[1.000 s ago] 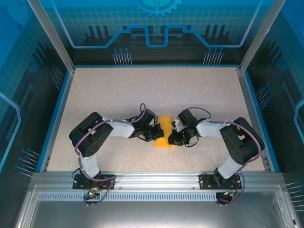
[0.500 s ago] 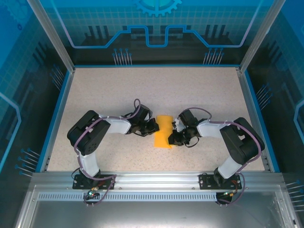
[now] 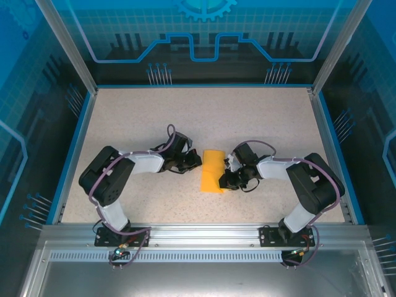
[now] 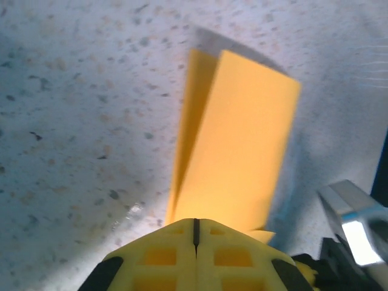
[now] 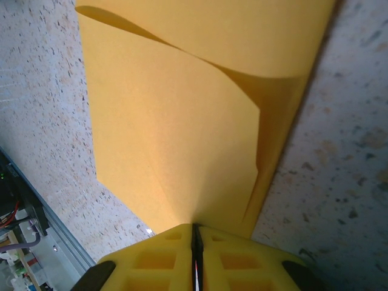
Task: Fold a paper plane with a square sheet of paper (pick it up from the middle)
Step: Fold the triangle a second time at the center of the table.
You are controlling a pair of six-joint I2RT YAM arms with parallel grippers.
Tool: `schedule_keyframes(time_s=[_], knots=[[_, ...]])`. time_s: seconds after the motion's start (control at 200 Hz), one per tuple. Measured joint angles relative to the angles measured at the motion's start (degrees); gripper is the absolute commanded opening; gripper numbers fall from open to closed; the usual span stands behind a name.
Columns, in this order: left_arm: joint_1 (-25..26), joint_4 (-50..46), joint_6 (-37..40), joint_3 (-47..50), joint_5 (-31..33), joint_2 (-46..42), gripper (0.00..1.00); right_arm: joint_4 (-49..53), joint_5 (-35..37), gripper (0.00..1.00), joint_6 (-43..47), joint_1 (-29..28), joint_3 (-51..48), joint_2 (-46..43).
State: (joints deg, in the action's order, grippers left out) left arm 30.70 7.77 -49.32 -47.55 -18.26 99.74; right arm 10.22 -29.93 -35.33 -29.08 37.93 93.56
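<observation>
Mid-surface, toward the near edge: the left arm backs off the folded sheet.
From above, the square sheet of paper point(image 3: 213, 171), folded into a narrow strip, lies mid-surface point(image 3: 185, 117). The left fingers point(image 3: 197, 160), against its left edge a second ago, have drawn back just beside it, while the right fingers point(image 3: 225, 180) stay at its right edge. Left wrist: the left fingers point(image 4: 203, 235) are pressed shut on nothing, with the sheet point(image 4: 236, 139) ahead, one flap lifted. Right wrist: the right fingers point(image 5: 204, 244) are nearly closed, and the sheet's point(image 5: 176, 121) edge runs into their seam, seemingly pinched. This crease looks pressed, with further folds remaining. No writing is legible.
</observation>
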Motion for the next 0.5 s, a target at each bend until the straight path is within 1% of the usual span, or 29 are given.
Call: schedule_keyframes(time_s=[0.125,0.235,0.39,0.5], knots=[[0.50,0.02,0.28,-0.02,-0.96,-3.39,0.02,0.00,-0.02,0.11,-0.02,0.00,0.00,0.00],[2.45,0.00,0.35,-0.20,-2.27,-3.54,0.02,-0.02,-0.07,0.12,-0.02,0.00,0.00,0.00],[6.05,0.46,0.17,-0.63,-4.33,-0.39,0.00,-0.02,-0.09,0.12,-0.02,0.00,0.00,-0.11],[6.60,0.17,0.17,-0.63,-4.50,2.56,0.00,0.00,-0.09,0.13,-0.04,0.00,0.00,-0.33]])
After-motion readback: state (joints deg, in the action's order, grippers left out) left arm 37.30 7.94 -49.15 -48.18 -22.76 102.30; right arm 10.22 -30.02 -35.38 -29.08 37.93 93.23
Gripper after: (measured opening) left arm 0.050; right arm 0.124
